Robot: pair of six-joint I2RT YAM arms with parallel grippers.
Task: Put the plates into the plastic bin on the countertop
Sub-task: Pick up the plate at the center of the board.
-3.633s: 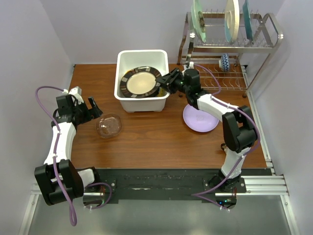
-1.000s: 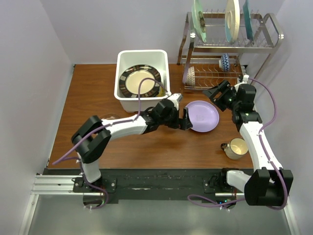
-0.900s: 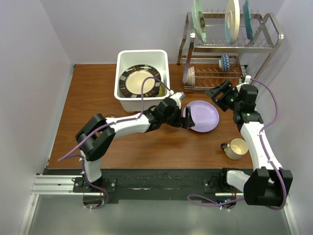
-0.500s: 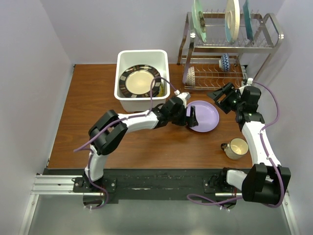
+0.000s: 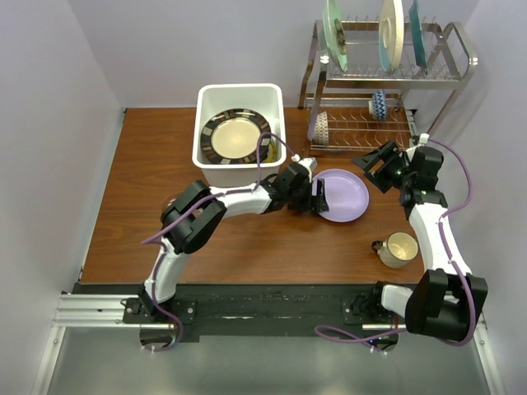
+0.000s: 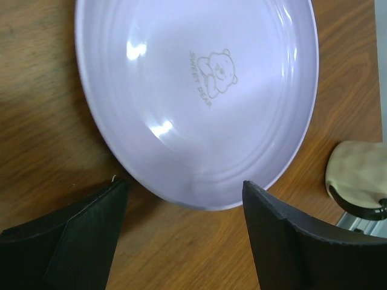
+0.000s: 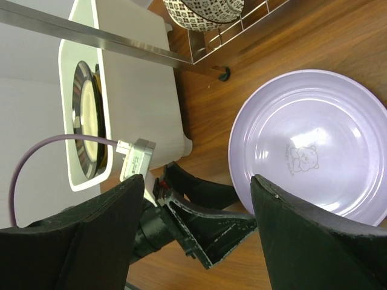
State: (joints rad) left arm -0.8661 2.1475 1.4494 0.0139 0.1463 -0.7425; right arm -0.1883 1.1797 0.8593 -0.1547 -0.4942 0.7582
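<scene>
Plate (image 5: 344,196) lies flat right of centre on the bench (image 5: 148,164), bin (image 5: 239,86) upper left. Left claw (image 5: 318,198), open, brackets its near rim; right claw (image 5: 372,158) open alongside. Risk: closing on the shallow rim may slip and shove it.

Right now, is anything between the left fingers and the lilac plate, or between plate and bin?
Nothing visible. The left fingers flank the plate rim; only bare countertop lies between it and the bin.
</scene>
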